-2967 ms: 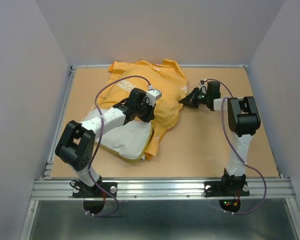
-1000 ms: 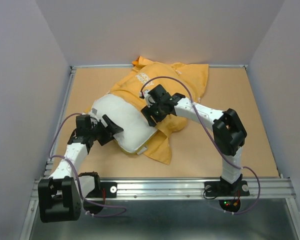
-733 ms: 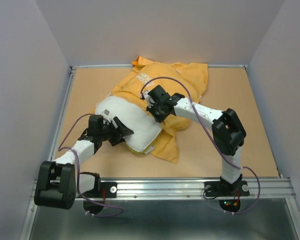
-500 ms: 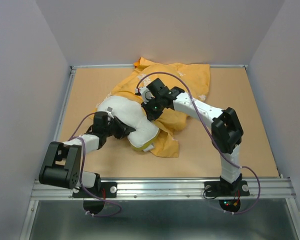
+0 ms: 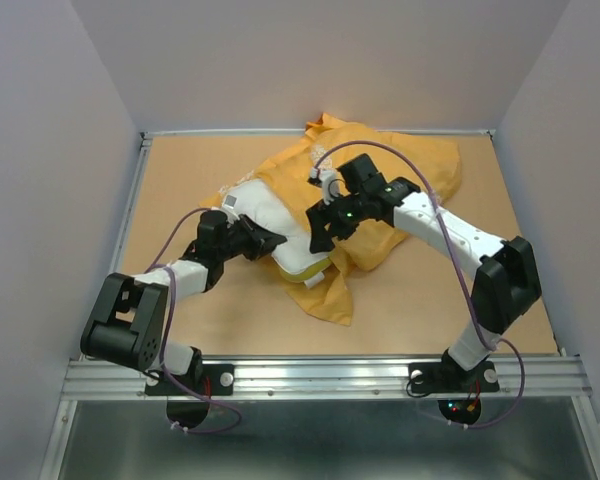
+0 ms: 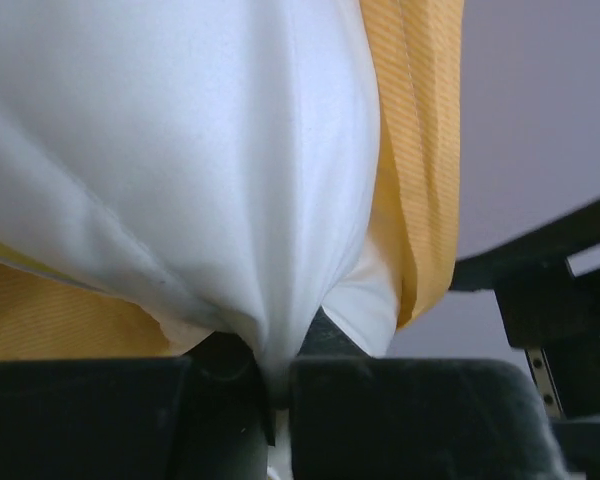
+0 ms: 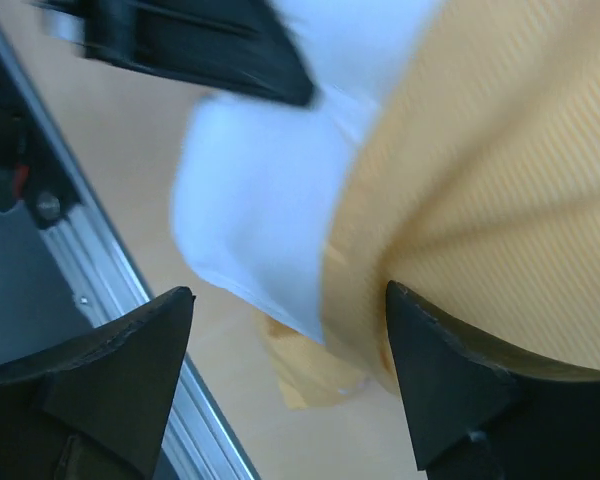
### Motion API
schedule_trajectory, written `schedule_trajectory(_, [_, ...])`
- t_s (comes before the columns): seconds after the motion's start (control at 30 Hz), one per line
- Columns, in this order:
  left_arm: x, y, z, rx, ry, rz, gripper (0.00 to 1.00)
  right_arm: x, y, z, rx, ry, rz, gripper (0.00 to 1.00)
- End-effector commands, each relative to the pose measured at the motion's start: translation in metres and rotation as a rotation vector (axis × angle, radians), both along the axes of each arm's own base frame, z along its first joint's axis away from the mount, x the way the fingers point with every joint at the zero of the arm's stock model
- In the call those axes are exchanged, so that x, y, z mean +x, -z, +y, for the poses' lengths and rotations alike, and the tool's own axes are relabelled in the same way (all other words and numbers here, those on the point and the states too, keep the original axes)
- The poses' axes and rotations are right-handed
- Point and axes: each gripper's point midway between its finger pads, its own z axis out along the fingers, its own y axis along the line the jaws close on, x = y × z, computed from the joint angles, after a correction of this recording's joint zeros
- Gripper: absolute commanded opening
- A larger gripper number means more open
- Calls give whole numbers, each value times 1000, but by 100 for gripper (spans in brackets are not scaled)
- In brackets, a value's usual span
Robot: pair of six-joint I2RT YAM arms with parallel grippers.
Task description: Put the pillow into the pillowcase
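Note:
The white pillow (image 5: 273, 218) lies mid-table, its far right part inside the orange-yellow pillowcase (image 5: 410, 165). My left gripper (image 5: 276, 239) is at the pillow's near left end and is shut on a fold of it. In the left wrist view the white pillow (image 6: 210, 150) funnels down between the pinched fingers of the left gripper (image 6: 278, 385), with the pillowcase (image 6: 415, 150) beside it. My right gripper (image 5: 320, 232) stands open at the case's mouth. In the right wrist view the right gripper (image 7: 290, 305) straddles the edge where the pillowcase (image 7: 480, 190) meets the pillow (image 7: 260, 210).
The tan table (image 5: 430, 290) is walled by grey panels on three sides. An aluminium rail (image 5: 330, 375) with both arm bases runs along the near edge. A loose flap of the pillowcase (image 5: 330, 295) trails toward the front.
The left gripper closed on the pillow's near end and pushed it right. The right gripper dragged the pillowcase rightward, then opened. Both pillow and case have shifted right.

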Motion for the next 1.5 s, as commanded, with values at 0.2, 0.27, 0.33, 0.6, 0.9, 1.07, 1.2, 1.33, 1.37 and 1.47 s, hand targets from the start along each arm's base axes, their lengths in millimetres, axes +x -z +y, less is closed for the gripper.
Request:
schedule_trajectory(0.2, [12,-40,-49,40,71,-259,16,-5,41,-145,-277,338,22,90])
schedule_trajectory(0.27, [31,-47,-70,33,100,-294,16,-11,50,-160,-341,343,12,90])
schedule_trajectory(0.33, [42,-52,-90,35,139,-325,17,-16,65,-177,-427,331,-4,90])
schedule_trajectory(0.6, [87,-70,-163,-23,247,-421,39,-23,108,-220,-653,381,41,89])
schedule_trajectory(0.9, [47,-52,-80,142,365,-384,70,6,129,-272,-695,558,97,86])
schedule_trajectory(1.07, [48,-62,-14,275,341,-441,72,9,159,-250,-626,548,221,87])
schedule_trajectory(1.2, [62,-82,31,440,318,-572,74,7,149,-225,-475,504,275,89])
schedule_trajectory(1.33, [72,-82,66,565,293,-603,74,-2,107,-227,-401,467,172,95])
schedule_trajectory(1.37, [75,-82,79,580,269,-604,73,-4,98,-224,-376,459,158,96])
schedule_trajectory(1.47, [82,-78,97,630,255,-616,74,-10,71,-204,-236,414,133,100])
